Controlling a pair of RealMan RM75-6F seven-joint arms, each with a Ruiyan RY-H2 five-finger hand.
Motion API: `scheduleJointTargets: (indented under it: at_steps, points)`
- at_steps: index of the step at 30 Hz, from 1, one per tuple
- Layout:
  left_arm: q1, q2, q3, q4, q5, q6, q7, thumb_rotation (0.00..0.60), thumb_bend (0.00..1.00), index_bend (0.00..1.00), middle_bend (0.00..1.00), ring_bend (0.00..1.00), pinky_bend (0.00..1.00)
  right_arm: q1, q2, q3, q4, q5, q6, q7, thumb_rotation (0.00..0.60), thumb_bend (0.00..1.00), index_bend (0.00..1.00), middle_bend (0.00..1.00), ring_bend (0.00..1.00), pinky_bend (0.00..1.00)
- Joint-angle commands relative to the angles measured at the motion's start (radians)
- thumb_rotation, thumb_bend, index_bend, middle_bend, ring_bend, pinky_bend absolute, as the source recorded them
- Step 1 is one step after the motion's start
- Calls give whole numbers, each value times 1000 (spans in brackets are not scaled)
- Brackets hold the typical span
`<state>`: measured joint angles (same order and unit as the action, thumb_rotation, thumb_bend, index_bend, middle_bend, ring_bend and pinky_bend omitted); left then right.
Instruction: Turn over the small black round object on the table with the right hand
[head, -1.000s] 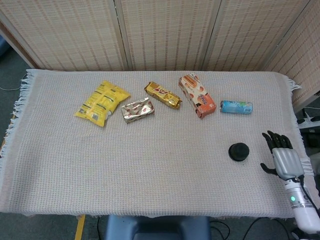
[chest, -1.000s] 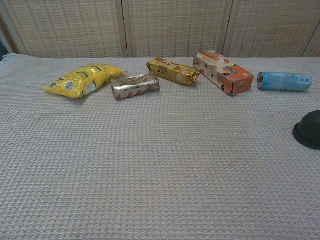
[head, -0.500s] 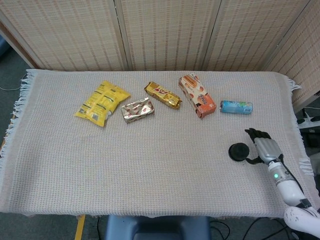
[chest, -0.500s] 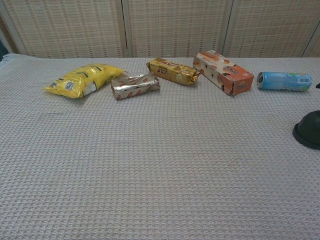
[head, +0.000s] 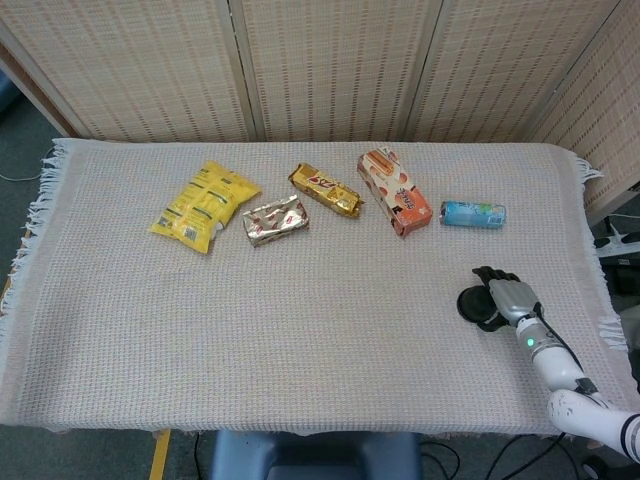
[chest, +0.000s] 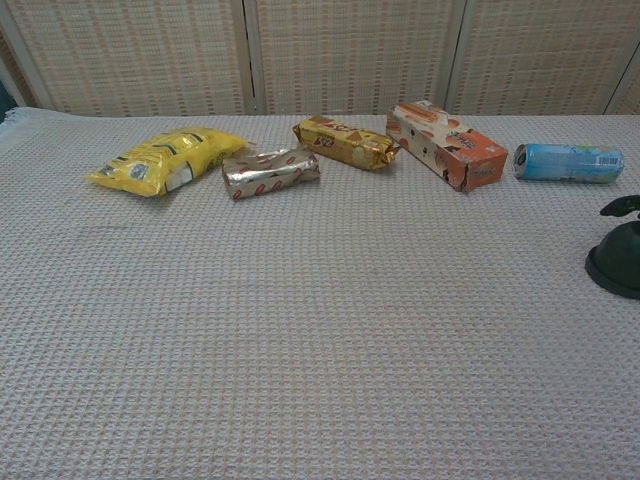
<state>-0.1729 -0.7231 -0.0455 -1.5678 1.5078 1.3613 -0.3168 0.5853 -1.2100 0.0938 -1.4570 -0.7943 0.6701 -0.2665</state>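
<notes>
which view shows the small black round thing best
The head view: the whole black round object shows there, with the right hand at its right side. The chest view cuts it off at the right edge.

Yellow bags: one
Silver wrapped packets: one
Gold wrapped bars: one
Orange boxes: one
Blue tubes: one
Black round objects: one
Robot hands: one

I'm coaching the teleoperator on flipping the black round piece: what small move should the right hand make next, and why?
Probably curl the fingers around the black round object for a grip: the right hand sits at its right edge, the object lies flat on the table, and no grip is evident.
</notes>
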Motion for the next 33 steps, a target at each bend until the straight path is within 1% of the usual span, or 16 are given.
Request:
scheduleJointTargets:
  at_steps: [1, 4, 7, 10, 12, 14, 17, 20, 22, 26, 29, 32, 33]
  points:
    - [0, 1, 1, -2, 0, -2, 3, 600, 528, 502, 149, 191, 522, 11, -21, -8, 22, 14, 7, -4, 600, 146, 0, 16, 6, 118]
    - [-1, 1, 1, -4, -1, -4, 5, 600, 528, 502, 148, 191, 522, 16, -42, -11, 43, 10, 12, 3, 600, 145, 6, 57, 50, 166]
    - [-1, 2, 1, -4, -3, -5, 3, 600, 530, 502, 149, 191, 523, 19, -58, -15, 58, 2, 12, 13, 600, 145, 34, 92, 90, 204]
    - [-1, 3, 0, -4, -3, -4, 0, 600, 530, 501, 149, 191, 523, 20, -70, -20, 73, -6, 16, 19, 600, 145, 97, 150, 161, 276]
    - [0, 4, 1, -3, -2, -2, -3, 600, 530, 502, 149, 191, 523, 18, -81, -22, 83, -11, 31, 20, 600, 145, 167, 200, 220, 335]
    - [1, 4, 1, -3, 0, 0, -5, 600, 529, 502, 149, 191, 523, 14, -91, -24, 91, -17, 48, 19, 600, 146, 280, 274, 312, 429]
    - [2, 4, 1, -2, 0, 2, -8, 600, 530, 501, 149, 191, 522, 9, -103, -26, 99, -27, 75, 16, 600, 147, 404, 348, 421, 544]
    - [2, 4, 1, -1, 1, 3, -10, 600, 528, 501, 149, 191, 523, 2, -112, -29, 106, -33, 103, 8, 600, 155, 489, 407, 513, 631]
    - [2, 4, 1, 0, 2, 3, -10, 600, 529, 500, 149, 191, 523, -2, -118, -31, 111, -33, 123, -4, 600, 180, 549, 452, 574, 690]
    - [2, 4, 2, 0, 3, 4, -10, 600, 529, 502, 149, 191, 523, -9, -125, -32, 118, -22, 153, -28, 600, 240, 631, 515, 637, 757]
    - [2, 4, 2, 0, 3, 4, -10, 600, 529, 502, 149, 191, 524, -17, -129, -28, 119, -23, 180, -35, 600, 258, 648, 526, 649, 768]
    - [2, 4, 2, -1, 3, 4, -10, 600, 529, 501, 148, 191, 523, -33, -134, -14, 115, -66, 222, -2, 600, 266, 650, 529, 652, 768]
    - [2, 4, 2, -1, 3, 4, -10, 600, 529, 500, 148, 191, 523, -43, -136, -8, 112, -109, 249, 30, 600, 266, 652, 530, 653, 768]
